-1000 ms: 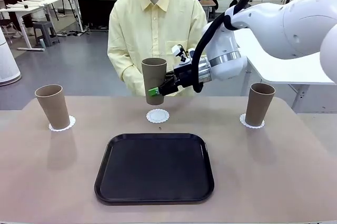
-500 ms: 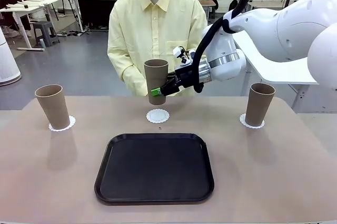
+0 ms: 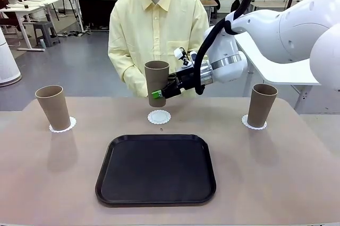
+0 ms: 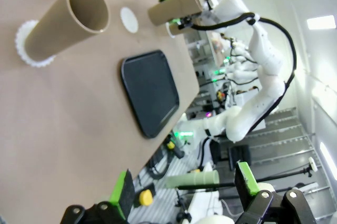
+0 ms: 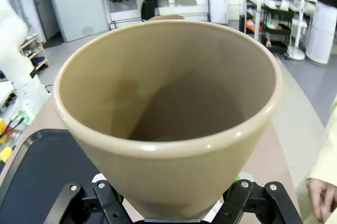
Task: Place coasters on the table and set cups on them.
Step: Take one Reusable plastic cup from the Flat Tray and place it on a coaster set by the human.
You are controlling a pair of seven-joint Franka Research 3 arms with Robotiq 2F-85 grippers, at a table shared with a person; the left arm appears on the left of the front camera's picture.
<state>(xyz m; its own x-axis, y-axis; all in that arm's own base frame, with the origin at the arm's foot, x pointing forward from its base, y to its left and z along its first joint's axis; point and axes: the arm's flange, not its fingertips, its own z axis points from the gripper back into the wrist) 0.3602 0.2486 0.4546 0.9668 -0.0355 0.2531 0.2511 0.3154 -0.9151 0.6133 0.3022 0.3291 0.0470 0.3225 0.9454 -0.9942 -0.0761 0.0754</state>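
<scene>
Right gripper [image 3: 155, 94] is clamping the third cup [image 3: 157, 78] low on its side, holding it above the bare middle coaster [image 3: 159, 116] on the beige table [image 3: 276, 173]. The other two cups are standing on doilies at left [image 3: 53, 107] and right [image 3: 262, 105], black tray [image 3: 156, 169] sitting in front. Left gripper [image 4: 184, 192] is hanging spread wide off the table edge; person in yellow shirt [image 3: 156, 29] is standing across, grey lab floor behind.

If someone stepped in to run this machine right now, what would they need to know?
Right gripper: jaws shut on the third cup, held upright in the air above the middle coaster.
Left gripper: jaws open, holding nothing.
Done: left cup and right cup each stand on a coaster on the table.
Left: lower the held cup onto the middle coaster, then release.
</scene>
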